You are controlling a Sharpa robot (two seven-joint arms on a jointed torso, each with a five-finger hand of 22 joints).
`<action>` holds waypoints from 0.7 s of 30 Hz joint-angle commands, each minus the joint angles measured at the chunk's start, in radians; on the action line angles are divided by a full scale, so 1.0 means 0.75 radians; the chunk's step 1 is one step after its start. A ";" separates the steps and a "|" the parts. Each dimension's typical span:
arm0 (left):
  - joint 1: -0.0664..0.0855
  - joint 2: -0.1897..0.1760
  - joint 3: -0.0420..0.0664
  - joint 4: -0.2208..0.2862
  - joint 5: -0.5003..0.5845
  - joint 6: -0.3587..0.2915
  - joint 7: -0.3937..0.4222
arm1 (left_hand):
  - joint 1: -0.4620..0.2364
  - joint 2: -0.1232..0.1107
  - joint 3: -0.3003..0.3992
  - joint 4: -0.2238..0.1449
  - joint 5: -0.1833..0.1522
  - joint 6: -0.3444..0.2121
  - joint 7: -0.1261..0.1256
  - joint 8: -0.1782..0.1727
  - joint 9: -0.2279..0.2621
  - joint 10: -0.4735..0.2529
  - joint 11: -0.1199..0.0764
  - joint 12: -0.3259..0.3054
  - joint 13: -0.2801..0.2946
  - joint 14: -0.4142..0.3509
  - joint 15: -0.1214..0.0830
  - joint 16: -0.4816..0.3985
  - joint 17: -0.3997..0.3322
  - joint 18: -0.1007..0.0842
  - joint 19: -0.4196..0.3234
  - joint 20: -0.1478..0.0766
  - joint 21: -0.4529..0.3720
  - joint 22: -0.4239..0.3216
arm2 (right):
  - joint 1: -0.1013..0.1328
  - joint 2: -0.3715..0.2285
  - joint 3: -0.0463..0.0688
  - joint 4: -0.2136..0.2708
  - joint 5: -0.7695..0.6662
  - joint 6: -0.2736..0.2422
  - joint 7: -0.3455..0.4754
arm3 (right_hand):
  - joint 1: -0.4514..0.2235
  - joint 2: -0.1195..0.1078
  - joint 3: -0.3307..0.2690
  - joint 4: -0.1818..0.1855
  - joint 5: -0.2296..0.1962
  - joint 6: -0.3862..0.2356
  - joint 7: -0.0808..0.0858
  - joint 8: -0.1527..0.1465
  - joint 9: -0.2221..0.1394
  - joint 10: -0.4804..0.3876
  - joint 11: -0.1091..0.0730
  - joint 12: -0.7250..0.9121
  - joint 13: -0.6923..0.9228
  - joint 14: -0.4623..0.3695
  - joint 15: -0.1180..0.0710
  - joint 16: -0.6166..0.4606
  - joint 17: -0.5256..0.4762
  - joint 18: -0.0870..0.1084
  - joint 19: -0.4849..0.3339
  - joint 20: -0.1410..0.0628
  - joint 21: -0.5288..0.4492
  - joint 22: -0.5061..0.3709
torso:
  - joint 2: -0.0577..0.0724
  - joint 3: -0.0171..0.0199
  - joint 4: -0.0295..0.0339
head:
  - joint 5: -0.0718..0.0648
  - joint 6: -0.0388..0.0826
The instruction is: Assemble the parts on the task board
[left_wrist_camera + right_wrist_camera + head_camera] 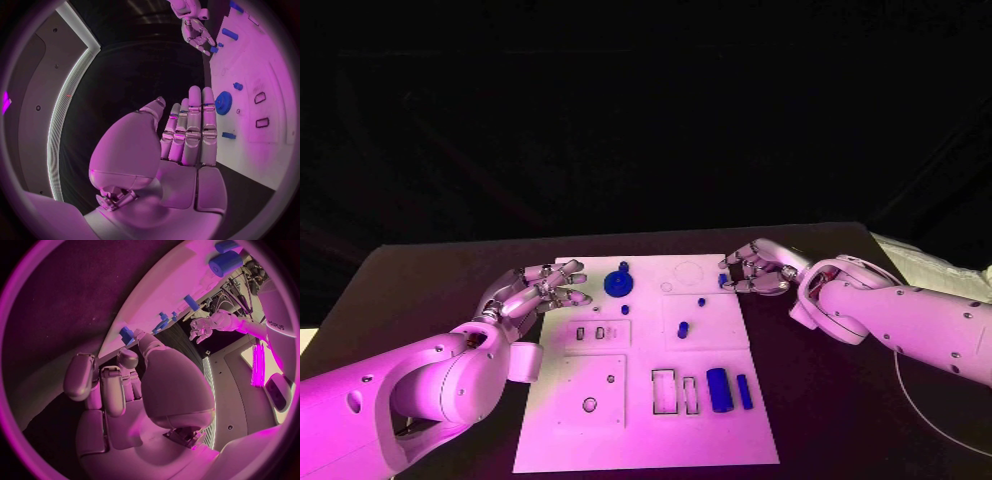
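Legible markings: one partial brand mark

We read only fragmentary letters on the left arm point(275, 325) in the right wrist view; we cannot make them out reliably.

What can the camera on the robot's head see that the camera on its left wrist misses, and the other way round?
Head view alone: the whole task board with its near edge, where the big blue cylinder lies beside rectangular slots, and both arms reaching in from the sides.

Left wrist view alone: the inside of the left hand, its palm bare and fingers stretched out straight, holding nothing.

Both: the blue gear near the left hand's fingertips, small blue parts scattered on the board, and the right hand at the board's far edge by a small blue piece.
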 commanded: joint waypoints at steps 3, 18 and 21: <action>0.000 0.002 0.000 0.000 0.001 0.030 0.009 | 0.001 0.011 -0.002 -0.008 0.003 -0.005 0.003 -0.006 0.001 -0.003 0.002 -0.006 -0.001 -0.009 -0.004 0.005 0.002 0.014 0.003 0.000 0.008 0.002 | -0.002 0.004 0.000 -0.006 0.001 0.023 0.012 | -0.003 -0.007 -0.003 -0.002 -0.004 -0.004 -0.001 -0.007 -0.002 -0.007 0.003 -0.004 0.002 0.098 -0.004 0.000 0.154 -0.020 0.000 0.003 0.000 0.000 | -0.001 -0.0013 0.0011 | -0.001 -0.002; 0.000 0.001 0.000 0.001 0.001 0.031 0.009 | 0.001 0.011 -0.002 -0.008 0.003 -0.005 0.003 -0.006 0.001 -0.003 0.002 -0.006 -0.001 -0.009 -0.004 0.005 0.002 0.014 0.003 0.000 0.008 0.002 | -0.013 0.038 0.000 -0.038 -0.007 0.049 0.000 | 0.020 0.027 0.018 -0.017 -0.066 0.054 -0.011 0.021 0.008 0.009 -0.007 0.011 0.015 0.099 -0.011 0.001 0.156 -0.020 0.003 -0.001 0.004 0.006 | -0.001 -0.0031 0.0017 | 0.001 -0.009; 0.000 0.001 0.000 0.001 0.001 0.031 0.009 | 0.001 0.011 -0.002 -0.008 0.003 -0.005 0.003 -0.006 0.001 -0.003 0.002 -0.006 -0.001 -0.009 -0.004 0.005 0.002 0.014 0.003 0.000 0.008 0.002 | -0.015 0.042 0.000 -0.040 -0.012 0.054 -0.001 | 0.023 0.031 0.024 -0.021 -0.079 0.066 -0.014 0.026 0.009 0.012 -0.009 0.013 0.017 0.099 -0.013 0.001 0.157 -0.021 0.004 -0.003 0.005 0.007 | 0.000 -0.0029 0.0017 | 0.001 -0.010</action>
